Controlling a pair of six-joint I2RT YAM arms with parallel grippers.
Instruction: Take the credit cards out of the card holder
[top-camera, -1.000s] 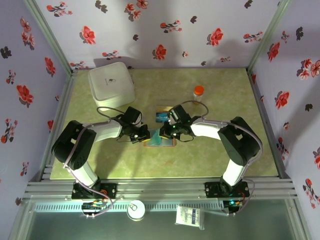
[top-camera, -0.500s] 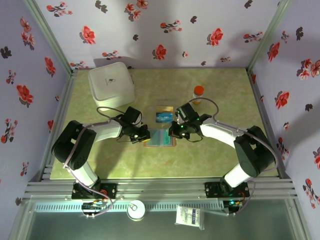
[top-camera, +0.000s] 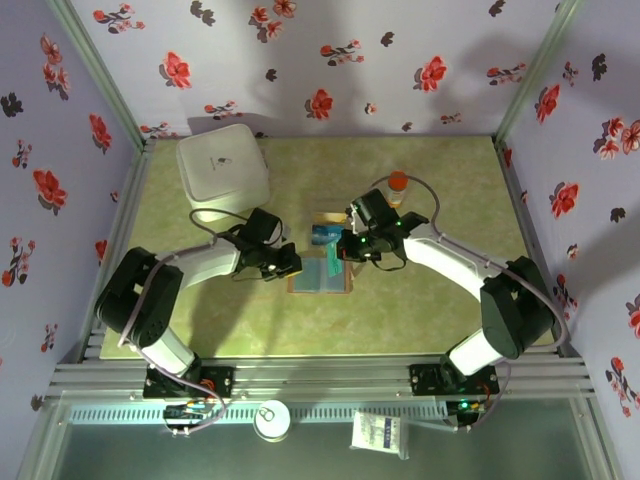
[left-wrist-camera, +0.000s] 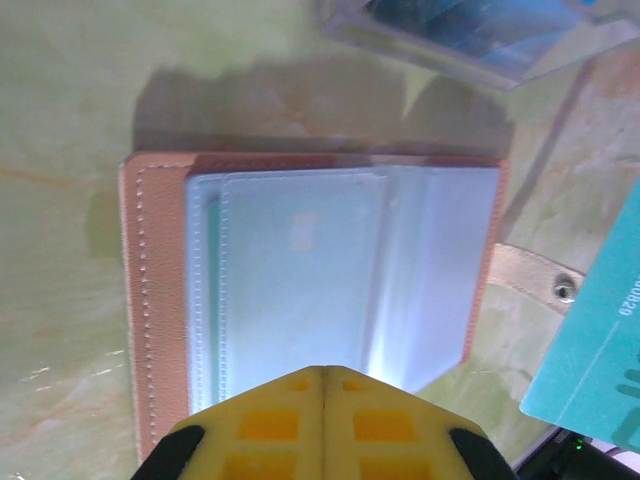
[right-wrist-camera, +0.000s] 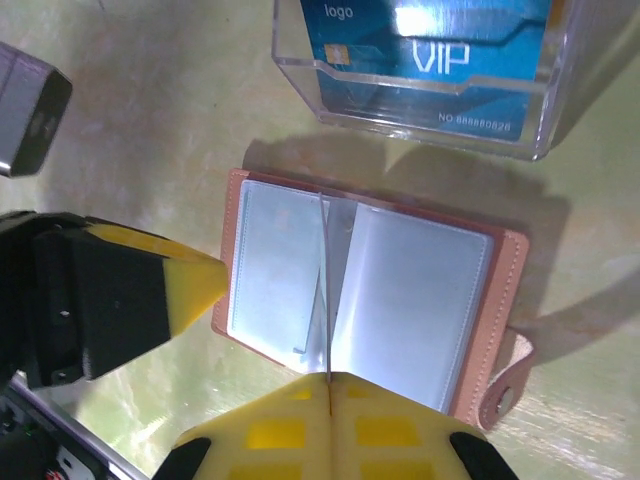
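Right wrist view has the right claw (right-wrist-camera: 328, 385) clenched, its two yellow fingers (right-wrist-camera: 270, 430) pressed together on a teal card (right-wrist-camera: 325, 290). The card shows edge-on, as a thin line rising from the fingertips. Below the card lies the wallet (right-wrist-camera: 410, 290), spread open on the green table (right-wrist-camera: 150, 120) with its clear pockets facing up and its snap tab sticking out on the right. Past the wallet, farther from this claw, sits a clear box (right-wrist-camera: 300, 85) with a blue card (right-wrist-camera: 440, 50) inside.

Left wrist view shows the left claw (left-wrist-camera: 325, 380) shut tight with nothing between its fingers. Its tips sit at the wallet's near edge, and whether they press on the leather cannot be told. To this claw's right the teal card hangs tilted, off the wallet's side.

From above, the two claws face each other across the wallet. The left one is at its left edge, and the right one holds the card just over its upper part.
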